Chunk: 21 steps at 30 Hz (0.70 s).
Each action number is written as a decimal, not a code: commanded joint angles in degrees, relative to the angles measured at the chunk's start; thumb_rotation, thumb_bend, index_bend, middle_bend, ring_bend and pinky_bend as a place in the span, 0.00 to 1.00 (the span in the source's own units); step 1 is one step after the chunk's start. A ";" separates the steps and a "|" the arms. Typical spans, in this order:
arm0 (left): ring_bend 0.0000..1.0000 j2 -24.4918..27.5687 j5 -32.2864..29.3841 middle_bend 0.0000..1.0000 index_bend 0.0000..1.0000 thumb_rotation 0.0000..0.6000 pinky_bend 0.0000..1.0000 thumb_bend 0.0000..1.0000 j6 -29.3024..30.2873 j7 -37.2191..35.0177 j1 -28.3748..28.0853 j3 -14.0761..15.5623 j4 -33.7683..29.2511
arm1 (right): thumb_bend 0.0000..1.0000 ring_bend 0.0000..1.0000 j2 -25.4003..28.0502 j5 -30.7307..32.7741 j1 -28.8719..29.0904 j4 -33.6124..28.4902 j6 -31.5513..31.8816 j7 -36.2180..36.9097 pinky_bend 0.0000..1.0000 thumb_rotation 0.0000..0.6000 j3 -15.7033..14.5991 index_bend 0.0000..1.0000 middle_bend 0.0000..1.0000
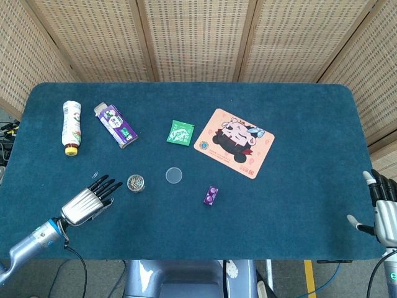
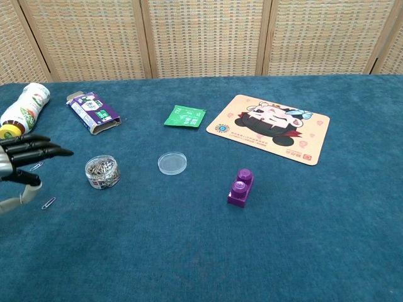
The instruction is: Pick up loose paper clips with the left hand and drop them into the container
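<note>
The left hand's thumb and index finger pinch a clip, the other fingers (image 2: 39, 151) stretched out; the left hand (image 1: 90, 200) hovers over the table (image 1: 298, 186) near its left front part, fingertips pointing toward the container (image 2: 102, 172). In the chest view the dark fingers lie just left of the container, apart from it. The container is a small clear round tub full of clips, standing upright. One loose clip (image 2: 48, 203) lies on the cloth below the hand, and another clip (image 2: 36, 167) shows just under the fingers. A clear lid (image 2: 172, 163) lies flat to the right of the container, well apart from it.

The right hand (image 1: 384, 211) is held above the table's right front edge, fingers extended upward and apart, holding nothing.

Farther back on the left lie a bottle (image 1: 72, 126) on its side and a purple carton (image 1: 116, 125), also lying down. A green sachet (image 1: 180, 133) lies near the middle, a cartoon mat (image 1: 234, 141) to its right, and a purple block (image 1: 211, 195) stands in front of the mat.
</note>
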 commanded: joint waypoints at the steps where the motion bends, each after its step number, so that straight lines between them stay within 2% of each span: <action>1: 0.00 1.73 -1.49 0.00 0.78 1.00 0.00 0.48 0.08 0.26 -1.60 -2.21 -2.92 | 0.00 0.00 0.02 0.00 0.01 0.00 -0.05 0.06 0.00 1.00 -0.01 0.02 0.00; 6: 0.00 2.61 -4.54 0.00 0.78 1.00 0.00 0.48 -3.13 0.61 -4.22 -5.60 -6.50 | 0.00 0.00 -0.01 0.03 0.09 0.07 -0.24 0.06 0.00 1.00 -0.05 0.02 0.00; 10: 0.00 0.93 -7.70 0.00 0.78 1.00 0.00 0.48 -7.71 0.78 -6.37 -8.08 -7.93 | 0.00 0.00 -0.09 0.12 0.14 0.11 -0.35 -0.16 0.00 1.00 -0.05 0.02 0.00; 21: 0.00 -3.62 -11.97 0.00 0.78 1.00 0.00 0.48 -12.58 -1.18 -7.92 -10.30 -6.46 | 0.00 0.00 -0.13 0.53 0.25 0.44 -0.76 0.15 0.00 1.00 0.04 0.02 0.00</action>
